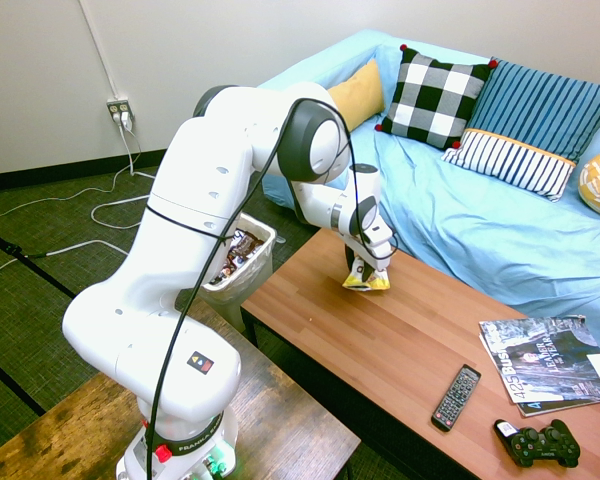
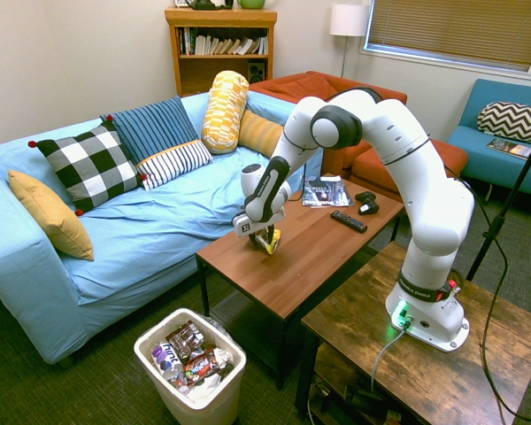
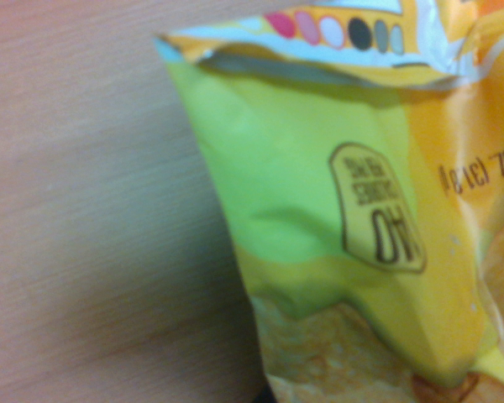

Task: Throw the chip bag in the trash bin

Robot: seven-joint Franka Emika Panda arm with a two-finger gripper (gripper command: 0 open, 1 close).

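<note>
Probably light, crushable, slick chip bag (image 1: 372, 283): pinch its 12 o'clock end, first exterior view; gripper (image 1: 364, 262) spread or pinching, can't tell.

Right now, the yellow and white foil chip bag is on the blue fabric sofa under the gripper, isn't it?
Not quite: the second exterior view shows the yellow and white foil chip bag under the gripper, but at the brown wooden coffee table.
</note>
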